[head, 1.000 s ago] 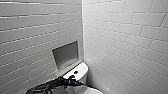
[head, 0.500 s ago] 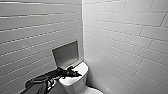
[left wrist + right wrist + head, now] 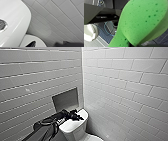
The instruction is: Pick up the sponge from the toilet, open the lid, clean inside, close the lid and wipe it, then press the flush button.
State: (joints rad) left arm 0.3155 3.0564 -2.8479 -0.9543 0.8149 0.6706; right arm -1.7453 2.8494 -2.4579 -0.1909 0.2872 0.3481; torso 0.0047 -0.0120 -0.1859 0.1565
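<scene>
Porous green sponge [image 3: 140,21] — glossy white toilet [image 3: 15,15], round dark flush button [image 3: 2,25].

Place: a toilet room, seen at a tiled corner.
Fixture: white ceramic toilet [image 3: 76,128], flush button [image 3: 2,25] in its tank top.
Walls: pale grey brick-laid tiles [image 3: 125,84], with a recessed niche [image 3: 65,100].

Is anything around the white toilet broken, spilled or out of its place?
Nothing stands out. The white glossy ceramic toilet looks whole, the dark round flush button sits level in its tank top, and the bright green porous sponge shows no tear.
</scene>
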